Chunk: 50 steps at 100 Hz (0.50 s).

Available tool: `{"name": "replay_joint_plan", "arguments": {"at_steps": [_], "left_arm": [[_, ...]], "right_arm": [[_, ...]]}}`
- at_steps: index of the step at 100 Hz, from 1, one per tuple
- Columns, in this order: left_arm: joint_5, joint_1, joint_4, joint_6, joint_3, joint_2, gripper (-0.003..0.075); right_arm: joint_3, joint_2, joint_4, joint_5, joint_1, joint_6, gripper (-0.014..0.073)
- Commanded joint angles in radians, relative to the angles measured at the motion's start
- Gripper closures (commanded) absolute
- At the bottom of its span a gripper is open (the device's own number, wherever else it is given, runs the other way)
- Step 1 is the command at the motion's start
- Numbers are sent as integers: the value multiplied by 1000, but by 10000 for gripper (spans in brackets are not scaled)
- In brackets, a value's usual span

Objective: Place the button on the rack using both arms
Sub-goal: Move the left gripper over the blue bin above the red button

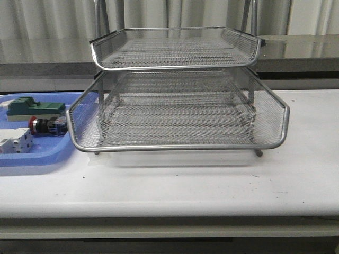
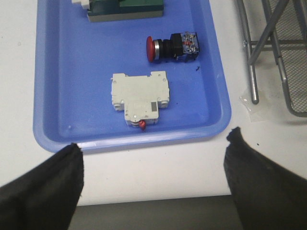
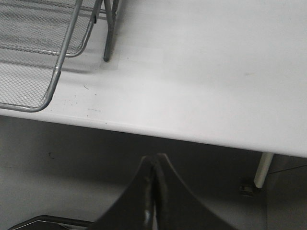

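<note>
Tabletop (image 1: 212, 185) is white and a bit scuffed, w/ grey ledge and pale curtains behind. Rack (image 1: 177, 106) stands mid-table, silver wire mesh, two tiers visible in front view, thin metal legs. Blue tray (image 2: 62, 96) sits just beside rack, on robot's left. Button (image 2: 171, 47) lies on its side inside tray: red mushroom head, silver collar, black/blue body, between green block (image 2: 127, 7) and white block (image 2: 139, 96), touching neither. Left gripper (image 2: 153, 167) hovers near tray's edge, fingers spread wide, holding nothing. Right gripper (image 3: 154, 191) off table's front edge, fingers pressed together, nothing between.
</note>
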Motion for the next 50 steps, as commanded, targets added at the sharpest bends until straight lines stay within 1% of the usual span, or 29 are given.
{"name": "replay_joint_plan", "arguments": {"at_steps": [1, 6, 11, 22, 37, 50], "left_arm": [[-97, 4, -17, 67, -36, -16, 154], [-103, 4, -17, 122, -59, -3, 154], [-86, 4, -17, 147, -94, 21, 154], [1, 4, -17, 198, -205, 116, 154], [128, 4, -32, 326, -406, 286, 154], [214, 4, -58, 448, -591, 450, 154]], "right_arm": [[-34, -3, -2, -54, -8, 2, 664], [-34, -3, -2, -54, -8, 2, 664], [-34, -3, -2, -54, -8, 2, 664], [-34, -3, -2, -54, -8, 2, 664], [-34, -3, -2, -54, -8, 2, 664], [-34, -3, -2, -54, -8, 2, 664]]}}
